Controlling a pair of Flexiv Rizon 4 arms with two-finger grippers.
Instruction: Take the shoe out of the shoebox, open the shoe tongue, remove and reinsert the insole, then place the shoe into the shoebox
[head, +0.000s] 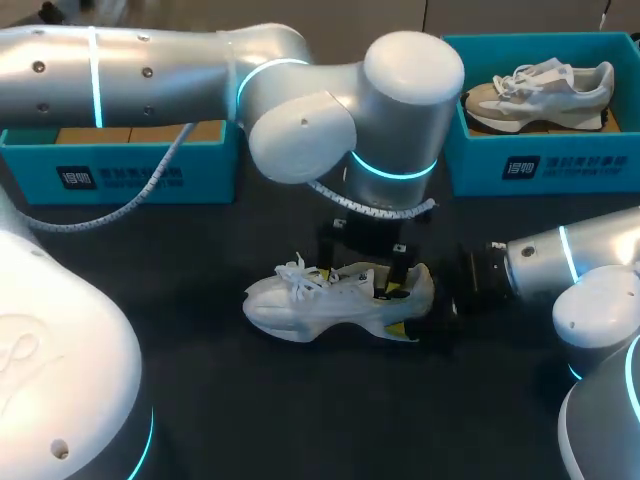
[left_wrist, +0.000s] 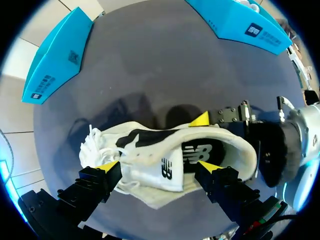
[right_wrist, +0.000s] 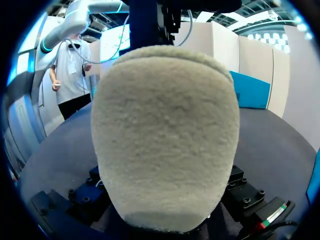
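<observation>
Shoe (head: 330, 300) on table (head: 250, 410), before shoeboxes (head: 540, 168)

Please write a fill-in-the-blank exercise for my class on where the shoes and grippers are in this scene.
1. The white shoe rests on the dark ___.
2. The grey shoe lies inside a blue ___.
3. The left gripper hangs over the white shoe with its fingers ___.
4. The right gripper is at the white shoe's ___ end.

Missing words: table; shoebox; open; heel.
</observation>
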